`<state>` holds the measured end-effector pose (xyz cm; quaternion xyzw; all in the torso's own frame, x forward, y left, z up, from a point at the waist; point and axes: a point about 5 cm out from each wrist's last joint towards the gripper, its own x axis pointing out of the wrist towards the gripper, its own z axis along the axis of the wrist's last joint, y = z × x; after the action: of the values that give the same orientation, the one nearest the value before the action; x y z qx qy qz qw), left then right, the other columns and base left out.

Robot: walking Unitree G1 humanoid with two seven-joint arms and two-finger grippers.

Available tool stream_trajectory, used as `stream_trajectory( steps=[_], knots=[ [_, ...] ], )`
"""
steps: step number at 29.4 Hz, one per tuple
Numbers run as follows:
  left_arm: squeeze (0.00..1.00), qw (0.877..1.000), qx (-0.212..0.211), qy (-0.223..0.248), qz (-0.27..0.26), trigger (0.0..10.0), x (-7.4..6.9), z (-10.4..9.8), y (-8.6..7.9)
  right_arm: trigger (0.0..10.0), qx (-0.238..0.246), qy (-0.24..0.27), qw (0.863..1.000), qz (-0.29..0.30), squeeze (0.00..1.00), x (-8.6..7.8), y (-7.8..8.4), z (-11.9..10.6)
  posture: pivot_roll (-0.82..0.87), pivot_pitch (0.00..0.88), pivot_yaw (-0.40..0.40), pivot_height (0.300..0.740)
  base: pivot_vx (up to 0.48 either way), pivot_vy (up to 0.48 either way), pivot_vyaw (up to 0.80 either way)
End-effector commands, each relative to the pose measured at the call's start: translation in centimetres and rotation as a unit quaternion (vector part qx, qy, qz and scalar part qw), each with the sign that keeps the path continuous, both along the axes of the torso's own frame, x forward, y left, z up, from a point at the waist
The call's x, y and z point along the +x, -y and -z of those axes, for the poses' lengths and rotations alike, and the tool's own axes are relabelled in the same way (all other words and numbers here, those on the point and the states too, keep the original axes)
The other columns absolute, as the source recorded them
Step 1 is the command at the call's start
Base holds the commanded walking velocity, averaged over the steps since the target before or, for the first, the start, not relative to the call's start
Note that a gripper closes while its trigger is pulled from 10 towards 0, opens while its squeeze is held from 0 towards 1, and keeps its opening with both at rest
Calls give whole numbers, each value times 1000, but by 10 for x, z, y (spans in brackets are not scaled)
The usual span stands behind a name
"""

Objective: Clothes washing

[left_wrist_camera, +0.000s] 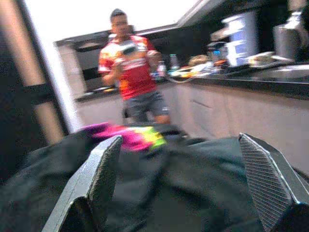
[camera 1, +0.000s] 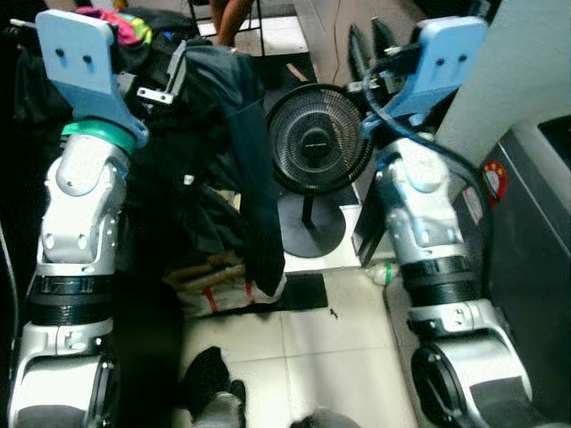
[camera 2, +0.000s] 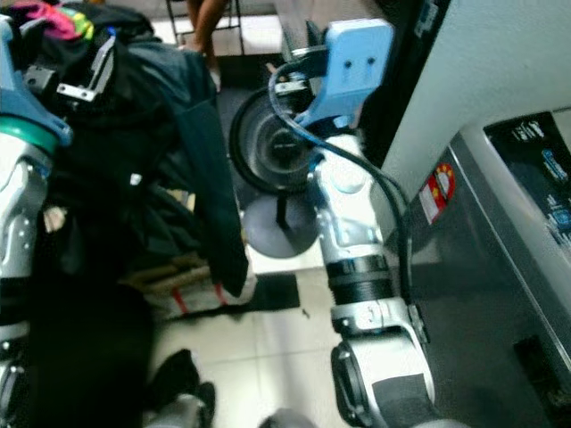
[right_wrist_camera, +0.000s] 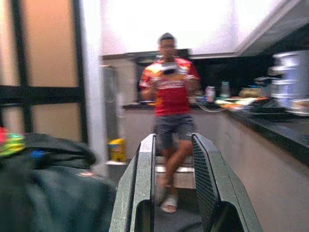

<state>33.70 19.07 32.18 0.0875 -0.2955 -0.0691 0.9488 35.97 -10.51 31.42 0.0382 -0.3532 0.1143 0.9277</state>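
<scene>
**Laundry heap ahead, washer off to the right**

Left end effector [left_wrist_camera: 181,188] reaches forward with its two ribbed black fingers [left_wrist_camera: 99,179] spread wide, bare of any cloth, and the pile of dark clothes [left_wrist_camera: 159,179] lies straight ahead and just below them. Right end effector [right_wrist_camera: 175,188] points the same way, its fingers close and parallel with only a narrow slot between, nothing in it.

The pile is soft, matte and crumpled, with a bright pink and yellow piece [camera 1: 120,22] on top. One long dark garment [camera 1: 254,187] hangs off it towards the tiled floor [camera 1: 321,348], so its long axis runs downward. The left arm is plainly the nearer one; the right arm stands apart, beside a round black mesh fan [camera 1: 318,138].

A grey, smooth-sided machine [camera 2: 500,267] (probably the washer) stands at the robot's right. A person [right_wrist_camera: 170,96] in a red shirt stands farther back beside a dark kitchen counter [right_wrist_camera: 270,128].
</scene>
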Motion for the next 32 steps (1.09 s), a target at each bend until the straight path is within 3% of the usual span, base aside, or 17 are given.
stream_trajectory(
  steps=[1, 7, 32],
  knots=[
    [0, 1000, 3, -7, -10, 10000, 0, 3, -4, 10000, 0, -1, 1000, -12, 0, -1, -7, 1, 129, 77, 32, 740, 0, 0, 800],
    [0, 1000, 5, -5, -13, 10000, 0, 3, -4, 10000, 5, -4, 1000, -17, 0, -1, -8, 1, 130, 74, 30, 740, 127, 0, 798],
    [0, 1000, 8, -2, -18, 10000, 0, 4, -5, 10000, 1, -8, 1000, -29, 0, 0, -11, 4, 127, 60, 25, 740, 465, 0, 0]
  ],
)
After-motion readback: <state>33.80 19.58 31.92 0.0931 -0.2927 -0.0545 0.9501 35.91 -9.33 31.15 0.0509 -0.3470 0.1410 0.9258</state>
